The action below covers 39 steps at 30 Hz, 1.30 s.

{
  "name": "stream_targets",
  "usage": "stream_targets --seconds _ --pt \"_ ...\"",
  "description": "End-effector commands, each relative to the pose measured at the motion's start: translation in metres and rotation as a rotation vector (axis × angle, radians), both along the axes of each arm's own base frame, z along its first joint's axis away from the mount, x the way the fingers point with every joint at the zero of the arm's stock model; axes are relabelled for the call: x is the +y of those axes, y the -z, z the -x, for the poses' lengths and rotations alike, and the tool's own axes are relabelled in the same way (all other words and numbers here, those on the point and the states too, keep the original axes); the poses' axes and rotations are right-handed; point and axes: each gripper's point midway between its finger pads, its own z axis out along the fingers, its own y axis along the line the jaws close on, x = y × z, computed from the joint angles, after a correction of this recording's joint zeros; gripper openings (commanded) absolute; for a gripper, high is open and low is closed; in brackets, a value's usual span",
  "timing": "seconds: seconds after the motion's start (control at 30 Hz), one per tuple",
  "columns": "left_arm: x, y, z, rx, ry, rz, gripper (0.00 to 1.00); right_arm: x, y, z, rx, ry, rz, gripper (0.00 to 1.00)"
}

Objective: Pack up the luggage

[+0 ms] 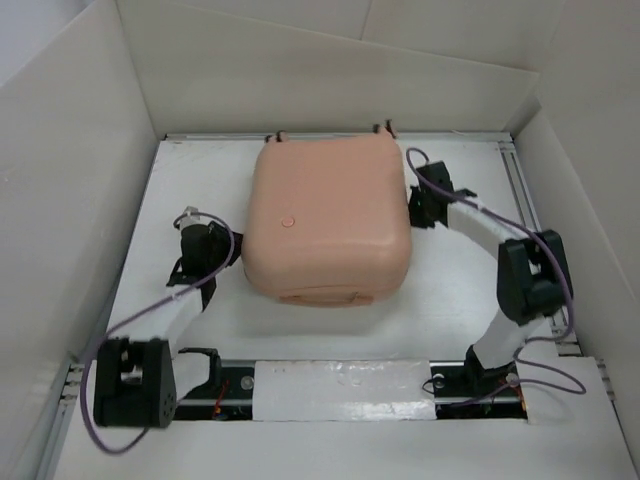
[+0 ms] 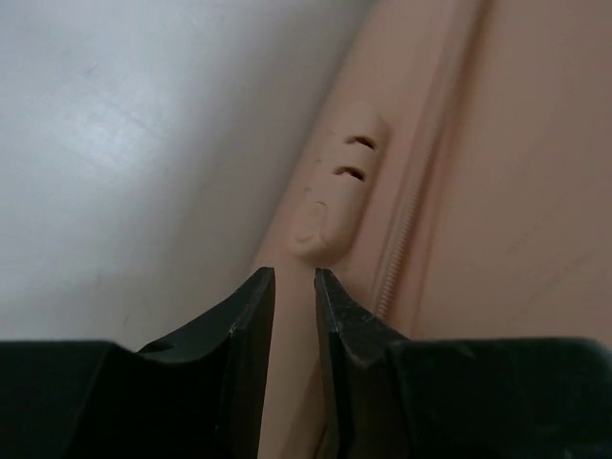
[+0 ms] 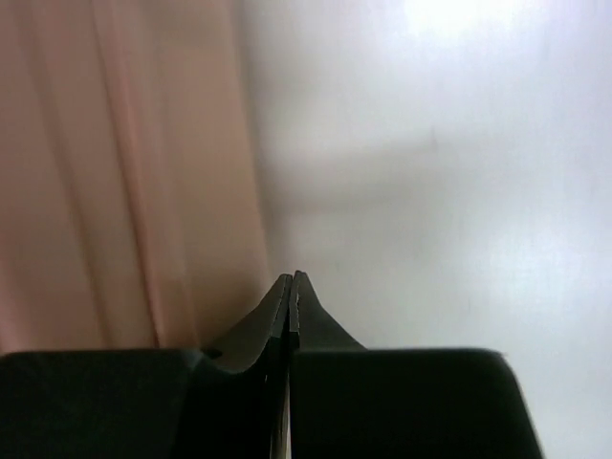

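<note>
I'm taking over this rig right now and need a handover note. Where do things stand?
Left gripper: narrowly open, at the luggage's left side.
Right gripper: shut, empty, beside its right side.
Luggage: flat mid-table, lid down.
Done: it looks closed.
Left: whether the zip is fully run can't be told, so check it.

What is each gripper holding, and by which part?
Right gripper holds nothing, shut. Left gripper is slightly open beside the luggage; it holds nothing either.
</note>
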Motion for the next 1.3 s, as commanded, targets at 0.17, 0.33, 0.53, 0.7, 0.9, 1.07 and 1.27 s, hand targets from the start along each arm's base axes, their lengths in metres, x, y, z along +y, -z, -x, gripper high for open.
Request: stream_targets --seconds 0.17,0.33,0.53,0.7,0.9,1.07,1.27 --pt "-0.051 -0.08 0.099 -0.262 0.212 0.057 0.31 0.076 -0.217 -0.072 -0.469 -0.235 -0.177 0.37" --pt "-0.029 -0.128 0.105 -0.386 0.103 0.027 0.47 0.028 -0.227 -0.001 -0.593 -0.122 -0.176 0.57" --pt "-0.027 -0.135 0.096 -0.356 0.106 -0.025 0.48 0.016 -0.143 0.078 -0.6 -0.141 -0.274 0.25" --pt "-0.017 -0.129 0.098 -0.344 0.071 -0.063 0.48 0.015 -0.123 0.1 -0.738 -0.163 -0.339 0.02" --pt "-0.019 -0.107 0.114 -0.314 0.099 -0.046 0.47 0.042 -0.101 0.103 -0.774 -0.352 -0.377 0.36" --pt "-0.034 -0.064 0.123 -0.214 0.157 0.026 0.46 0.032 -0.095 0.084 -0.829 -0.331 -0.317 0.39" --pt "-0.028 -0.037 0.118 -0.13 0.071 0.076 0.42 0.036 -0.089 0.06 -0.791 -0.391 -0.246 0.33"
